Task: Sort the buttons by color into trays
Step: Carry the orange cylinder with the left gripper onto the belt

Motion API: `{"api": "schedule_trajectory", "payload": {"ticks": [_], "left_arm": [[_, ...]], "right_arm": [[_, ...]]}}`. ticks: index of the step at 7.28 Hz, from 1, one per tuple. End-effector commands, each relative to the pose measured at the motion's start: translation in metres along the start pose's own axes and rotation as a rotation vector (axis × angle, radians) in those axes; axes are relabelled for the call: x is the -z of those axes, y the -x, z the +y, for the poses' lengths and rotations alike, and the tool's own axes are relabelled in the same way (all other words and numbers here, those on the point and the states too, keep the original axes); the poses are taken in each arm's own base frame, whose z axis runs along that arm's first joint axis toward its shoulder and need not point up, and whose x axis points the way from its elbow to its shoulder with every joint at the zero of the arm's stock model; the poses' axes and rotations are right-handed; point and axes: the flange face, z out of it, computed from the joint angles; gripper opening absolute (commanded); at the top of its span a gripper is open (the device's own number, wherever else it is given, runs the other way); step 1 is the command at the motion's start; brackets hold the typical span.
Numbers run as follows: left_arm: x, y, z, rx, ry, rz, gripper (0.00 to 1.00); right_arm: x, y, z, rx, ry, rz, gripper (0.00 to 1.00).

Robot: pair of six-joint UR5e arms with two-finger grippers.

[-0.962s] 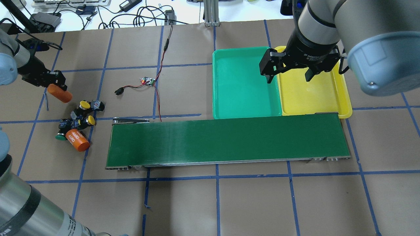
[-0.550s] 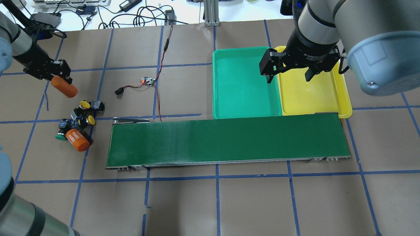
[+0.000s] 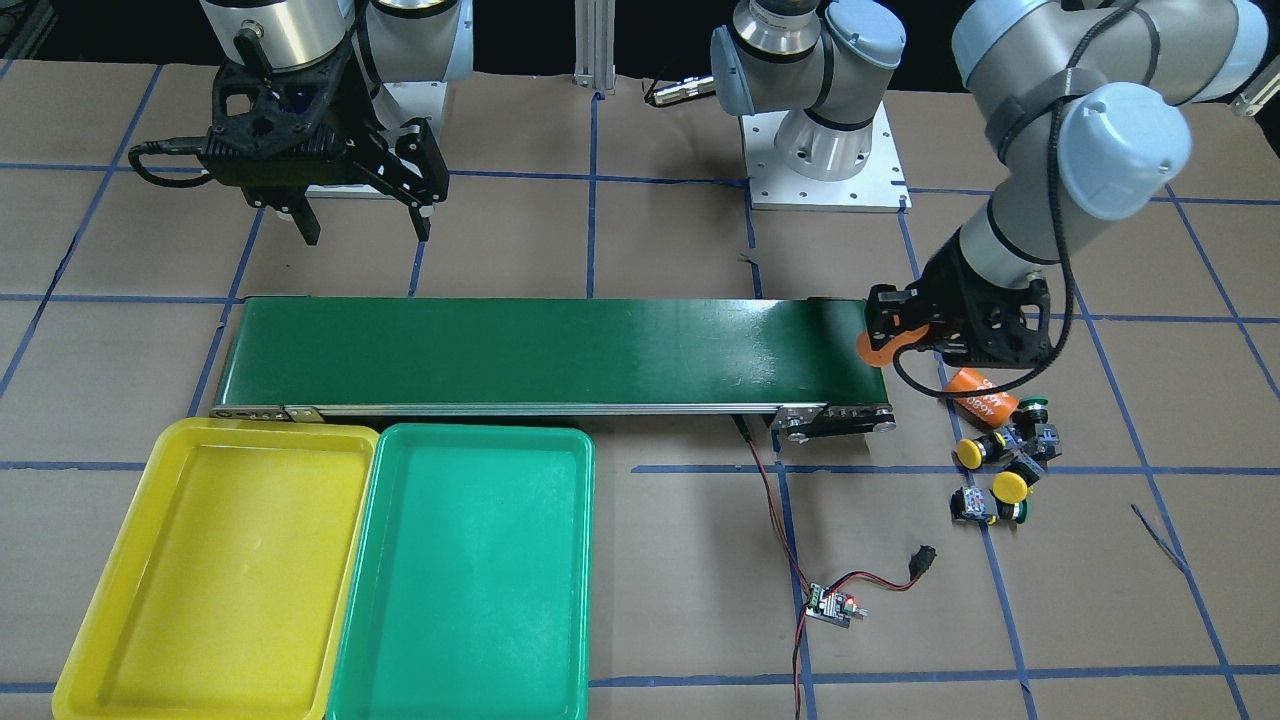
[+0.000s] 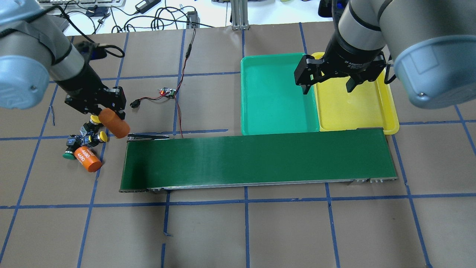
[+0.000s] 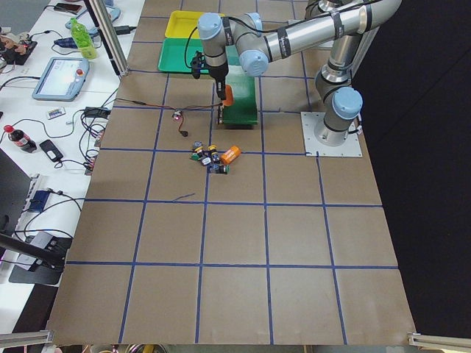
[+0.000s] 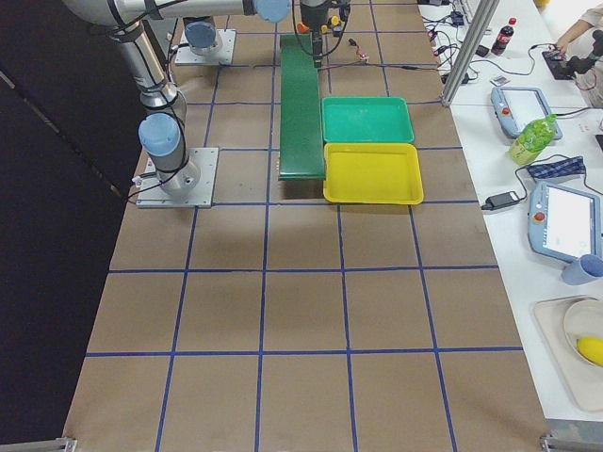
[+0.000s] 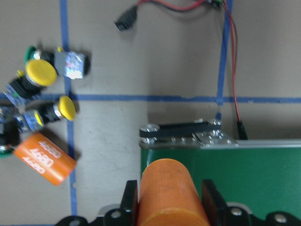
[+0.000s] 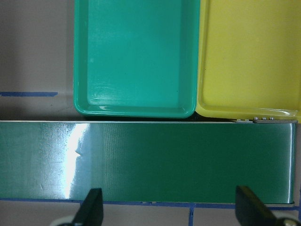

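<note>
An orange cylinder is gripped by the left fingers at the belt end, the right fingers are spread open, and the buttons are clustered on the surface nearby, so the wrong item may be sent to the trays.

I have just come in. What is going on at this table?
The left tool is shut on an orange cylinder, holding it at one end of the green conveyor belt. The right tool hangs open above the belt's other end, near the yellow tray and green tray, both empty. The four buttons lie clustered on the table beside a second orange cylinder; none is sorted yet.
</note>
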Motion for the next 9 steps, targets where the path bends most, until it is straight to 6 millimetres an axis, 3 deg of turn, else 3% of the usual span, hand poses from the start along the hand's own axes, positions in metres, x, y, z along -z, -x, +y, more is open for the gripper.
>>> {"api": "schedule_trajectory", "payload": {"ticks": [1,3,4,5,7,8,9], "left_arm": [[-0.025,-0.006,0.008,-0.005,0.035,0.006,0.00],[-0.054,-0.011,0.010,-0.017,0.010,0.001,0.00],[-0.058,-0.012,0.009,-0.023,-0.037,-0.002,0.00],[-0.065,-0.014,0.010,-0.027,-0.027,-0.003,0.20],[-0.065,-0.017,0.017,-0.028,-0.029,0.001,0.92],[-0.065,-0.017,0.018,-0.029,-0.029,0.001,1.00],[-0.056,-0.017,0.019,-0.028,-0.046,-0.006,1.00]], "right_arm": [[0.000,0.000,0.000,0.000,0.001,0.000,1.00],[0.000,0.000,0.000,0.000,0.001,0.000,1.00],[0.000,0.000,0.001,0.000,0.001,0.000,1.00],[0.000,0.000,0.000,0.000,0.001,0.000,1.00],[0.000,0.000,0.000,0.000,-0.001,-0.002,1.00],[0.000,0.000,0.000,0.000,-0.001,0.000,1.00],[0.001,0.001,0.000,0.002,-0.002,-0.002,1.00]]}}
